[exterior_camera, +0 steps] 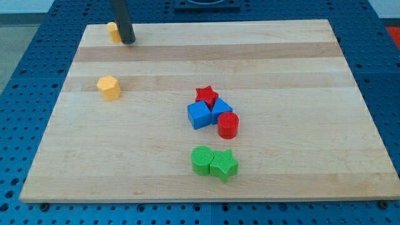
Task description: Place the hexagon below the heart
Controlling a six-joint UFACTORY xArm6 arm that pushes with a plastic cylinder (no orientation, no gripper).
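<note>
I have nothing that opens or shuts, only a straight rod, so there is no grasp to report. My tip (129, 42) rests on the wooden surface (281, 69) near its top left corner, just beside the right flank of a small yellow block (113, 31). I take that block for the heart, though its outline is too small to be sure. The yellow hexagon (109, 88) lies well apart from it toward the view's bottom, almost straight under it and a touch to the left. The other pieces are far off to the right: a red star (206, 94), a blue cube (198, 115), a second blue block (221, 109) and a red cylinder (228, 125) in one cluster, with a green cylinder (201, 160) and a green star (224, 165) lower down. As I judge it, the hexagon is on the correct side but not yet close enough. To do this well I should swing my tip wide around the hexagon's right side without brushing it. I should then settle at its lower edge, centred, and push slowly toward the view's top. Off-centre contact would spin it aside. I should stop short, so that the heart is not knocked off the nearby edge.
</note>
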